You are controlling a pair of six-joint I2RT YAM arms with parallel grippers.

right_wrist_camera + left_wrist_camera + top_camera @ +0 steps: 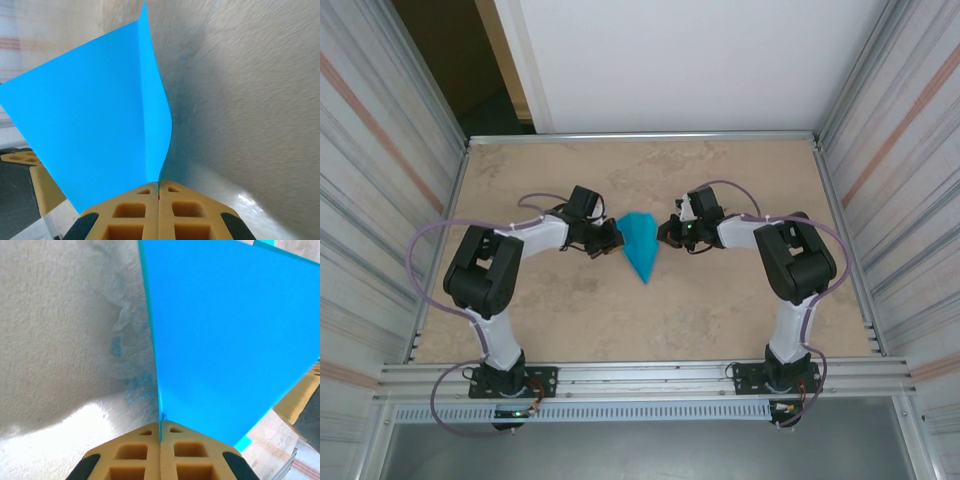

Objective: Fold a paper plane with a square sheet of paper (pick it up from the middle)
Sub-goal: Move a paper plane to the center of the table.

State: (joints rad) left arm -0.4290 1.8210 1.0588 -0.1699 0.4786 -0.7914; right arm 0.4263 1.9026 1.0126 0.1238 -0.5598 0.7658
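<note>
The sheet of paper is teal-blue and creased into a pointed kite shape, its tip aimed at the near edge. It hangs over the middle of the table between both arms. My left gripper pinches its left edge. In the left wrist view the tan fingertips are pressed together on the paper's edge. My right gripper holds the opposite side. In the right wrist view its jaws are shut on a curled flap of the paper.
The beige table is bounded by a metal rail at the near edge and corrugated walls on both sides. A white panel stands at the back. The other gripper's tan finger shows past the paper.
</note>
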